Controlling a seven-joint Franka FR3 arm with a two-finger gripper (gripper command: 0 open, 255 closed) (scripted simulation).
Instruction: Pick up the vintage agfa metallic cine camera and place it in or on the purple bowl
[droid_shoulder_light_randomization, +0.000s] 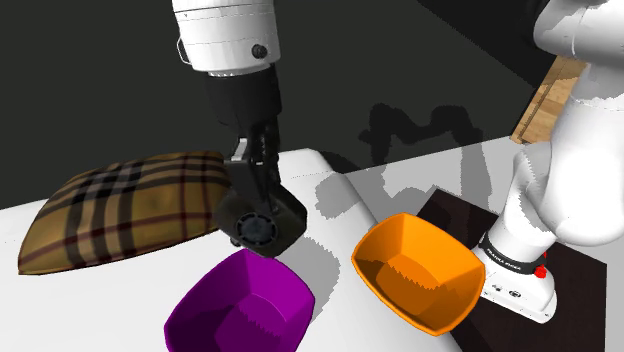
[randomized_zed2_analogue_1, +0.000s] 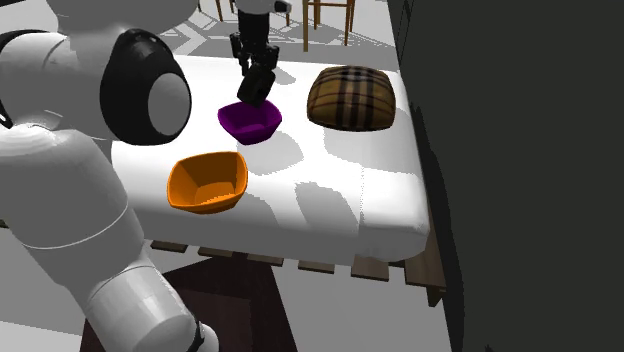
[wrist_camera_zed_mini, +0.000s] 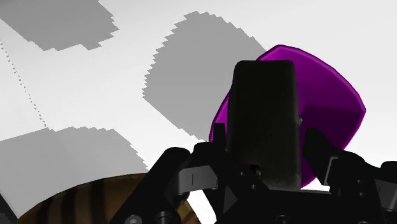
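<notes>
On the shoulder view's left a brown checked pillow (droid_shoulder_light_randomization: 130, 205) lies on the white table (droid_shoulder_light_randomization: 440, 165). Next to it the black gripper (droid_shoulder_light_randomization: 255, 190) hangs down. Its two fingers are squeezed tight on the cine camera (droid_shoulder_light_randomization: 262, 225), which looks black here and has a round lens on the front. The camera is up in the air and tipped a little. It hangs just over the far edge of the purple bowl (droid_shoulder_light_randomization: 240, 305), on the pillow side, and I think it is not yet over the middle. Farther right sits an orange bowl (droid_shoulder_light_randomization: 415, 270), near the robot's stand (droid_shoulder_light_randomization: 520, 285). What could go wrong? If the fingers let go now, the camera might hit the bowl's edge and roll out onto the table, or bump against the pillow. The bowl looks light, so a hard drop could also tip it or push it away. Moving over the middle and going lower first seems safer.
</notes>
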